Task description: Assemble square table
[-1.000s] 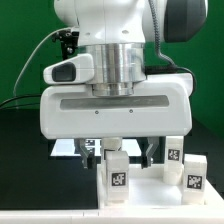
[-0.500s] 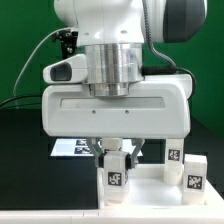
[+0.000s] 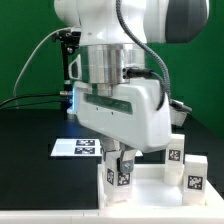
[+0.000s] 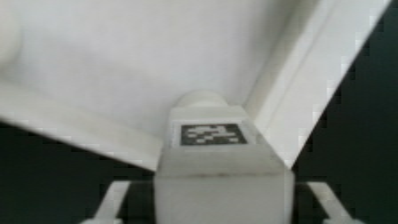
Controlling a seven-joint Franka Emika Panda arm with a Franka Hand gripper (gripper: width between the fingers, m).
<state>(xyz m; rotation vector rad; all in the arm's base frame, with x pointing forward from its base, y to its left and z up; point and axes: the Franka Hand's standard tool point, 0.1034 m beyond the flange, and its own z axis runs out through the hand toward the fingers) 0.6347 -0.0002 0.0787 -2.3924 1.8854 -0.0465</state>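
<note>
Gripping a leg at the tabletop's corner

Standing upright at the near corner of the square tabletop [image 3: 150, 180], on the exterior view's left, the white block-like leg [image 3: 122, 172] has its long axis vertical and its black-and-white tag facing the camera. The gripper [image 3: 122, 160] is clamped on the leg, one finger [image 4: 119, 197] on each flank in the wrist view. The wrist view shows the leg seated tight against a raised rib of the tabletop's recessed underside, smooth white plastic, with open recess beyond it. Two more tagged legs [image 3: 183, 162] stand upright together at the exterior view's right, well clear of the held one. The marker board [image 3: 78, 148] lies flat on the black table [image 3: 30, 170] behind, with bare surface at the exterior view's left.
</note>
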